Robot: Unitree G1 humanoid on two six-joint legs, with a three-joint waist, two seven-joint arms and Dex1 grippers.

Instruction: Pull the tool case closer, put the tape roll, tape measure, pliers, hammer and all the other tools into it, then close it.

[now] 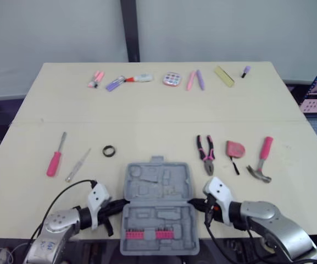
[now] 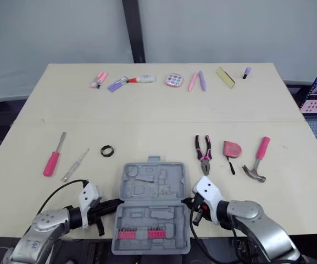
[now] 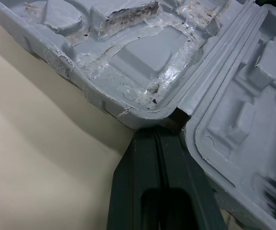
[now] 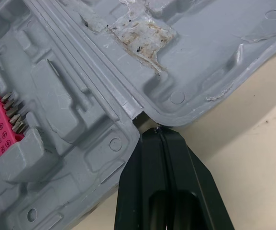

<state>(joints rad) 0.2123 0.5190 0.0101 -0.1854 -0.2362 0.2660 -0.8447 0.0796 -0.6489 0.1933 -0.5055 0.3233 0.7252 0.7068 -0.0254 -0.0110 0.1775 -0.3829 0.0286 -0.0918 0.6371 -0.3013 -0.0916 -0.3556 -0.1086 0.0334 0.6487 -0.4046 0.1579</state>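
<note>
Both jaws clenched at the case's hinge ends, nothing packed yet.

Lower centre, the open case (image 1: 158, 190) lies at the near edge of the table (image 1: 147, 110). My left gripper (image 3: 159, 132) and right gripper (image 4: 158, 130) are each pinched shut on nothing, tips butted into the hinge notches. Mid-frame: screwdrivers (image 1: 54, 157) and tape roll (image 1: 109, 150) left, pliers (image 1: 205, 154), tape measure (image 1: 235, 149) and hammer (image 1: 261, 162) right. Small items (image 1: 172, 79) line the top. The tips only wedge, I judge, so a pull toward me could slip them out, skew the case, or tip its near half off the edge and spill the bits (image 1: 147, 235).
</note>
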